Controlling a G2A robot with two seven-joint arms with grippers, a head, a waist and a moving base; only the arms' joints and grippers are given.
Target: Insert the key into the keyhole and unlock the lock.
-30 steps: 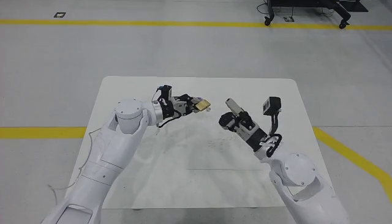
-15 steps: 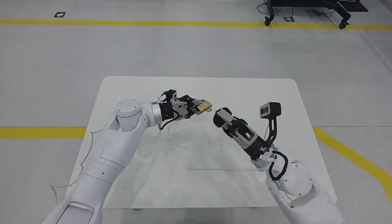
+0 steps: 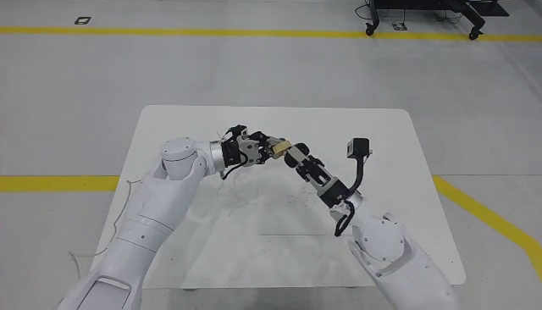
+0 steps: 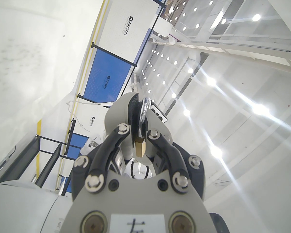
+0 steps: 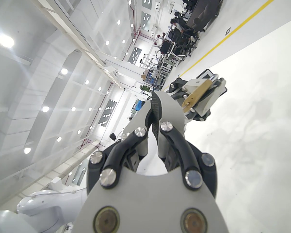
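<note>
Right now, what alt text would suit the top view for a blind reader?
Above a white table, the left pincer holds a brass lock, and the right pincer points at it from close by. Grey floor with yellow lines lies around.

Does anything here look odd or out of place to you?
Nothing looks broken or spilled. The brass padlock is simply held tilted above the table, clamped in the left jaws, with the right jaws shut close beside it.

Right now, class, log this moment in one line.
left fingers: shut on padlock | right fingers: shut, beside padlock | key insertion: cannot tell
</note>
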